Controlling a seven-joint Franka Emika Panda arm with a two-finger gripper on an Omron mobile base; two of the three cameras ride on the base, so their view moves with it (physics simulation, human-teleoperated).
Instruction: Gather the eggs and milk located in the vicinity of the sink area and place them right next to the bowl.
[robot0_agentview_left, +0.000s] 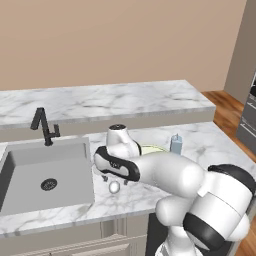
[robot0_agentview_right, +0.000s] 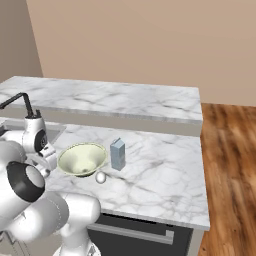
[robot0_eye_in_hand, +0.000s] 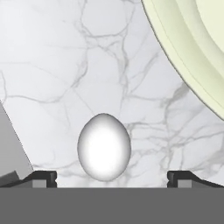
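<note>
One egg (robot0_agentview_left: 114, 187) lies on the marble counter between the sink (robot0_agentview_left: 30, 165) and the bowl (robot0_agentview_left: 154, 149). My gripper (robot0_agentview_left: 114, 179) hangs open right above it, pointing down. In the hand view this egg (robot0_eye_in_hand: 104, 146) sits between the two fingertips (robot0_eye_in_hand: 43, 177), untouched, with my gripper (robot0_eye_in_hand: 112, 178) centred on its near end and the bowl's rim (robot0_eye_in_hand: 188, 61) at the upper right. A second egg (robot0_agentview_right: 101, 177) rests against the front of the bowl (robot0_agentview_right: 82, 159). The milk (robot0_agentview_right: 117, 154) stands upright just right of the bowl, also seen as the milk (robot0_agentview_left: 176, 144).
A black faucet (robot0_agentview_left: 44, 127) stands behind the sink. A raised marble ledge (robot0_agentview_left: 100, 102) runs along the back of the counter. The counter's front edge (robot0_agentview_right: 150, 216) is close to the second egg. Wood floor (robot0_agentview_right: 230, 165) lies to the right.
</note>
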